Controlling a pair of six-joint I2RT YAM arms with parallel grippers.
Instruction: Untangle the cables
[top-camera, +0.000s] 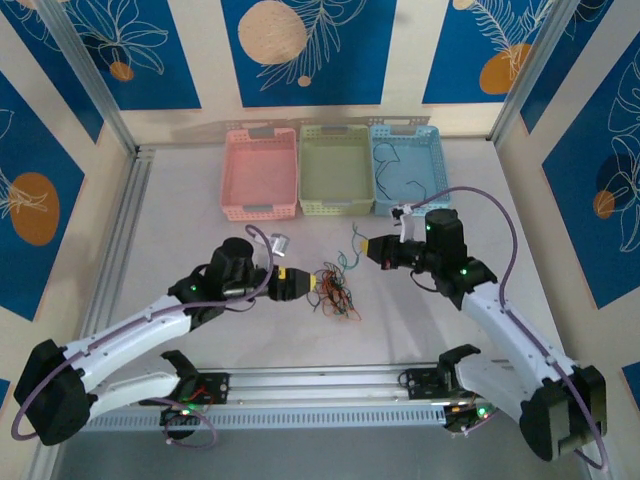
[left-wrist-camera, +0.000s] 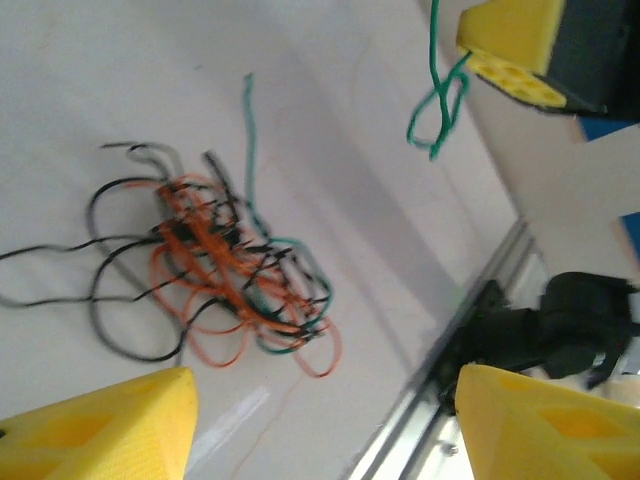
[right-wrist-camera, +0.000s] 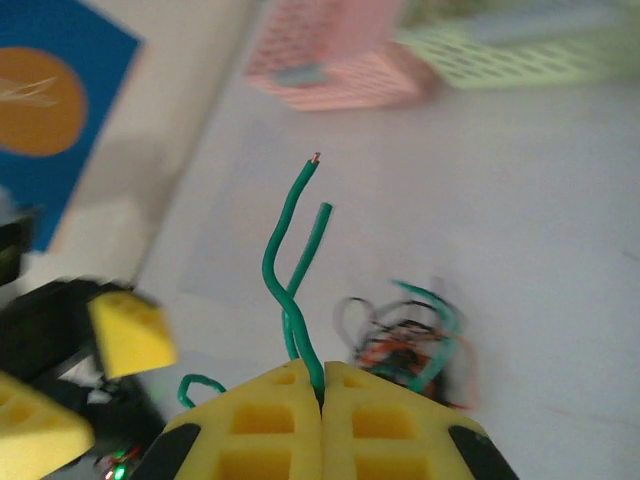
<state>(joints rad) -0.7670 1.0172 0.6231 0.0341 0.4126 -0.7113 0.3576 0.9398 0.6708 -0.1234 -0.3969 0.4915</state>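
Observation:
A knotted clump of black, orange and green cables (top-camera: 335, 290) (left-wrist-camera: 215, 270) (right-wrist-camera: 410, 345) lies on the table between the two arms. My left gripper (top-camera: 312, 285) (left-wrist-camera: 325, 430) is open just left of the clump, its yellow fingers wide apart with nothing between them. My right gripper (top-camera: 372, 247) (right-wrist-camera: 322, 375) is shut on a single green cable (right-wrist-camera: 290, 250) (left-wrist-camera: 440, 105) and holds it above the table, up and to the right of the clump. The cable's two ends stick out past the fingertips and a loop hangs beneath.
Three baskets stand in a row at the back: pink (top-camera: 262, 132), green (top-camera: 335, 130) and blue (top-camera: 405, 128), the blue one with dark cables (top-camera: 385, 165) inside. A metal rail (top-camera: 320, 385) runs along the near edge. Frame posts stand at the table's sides.

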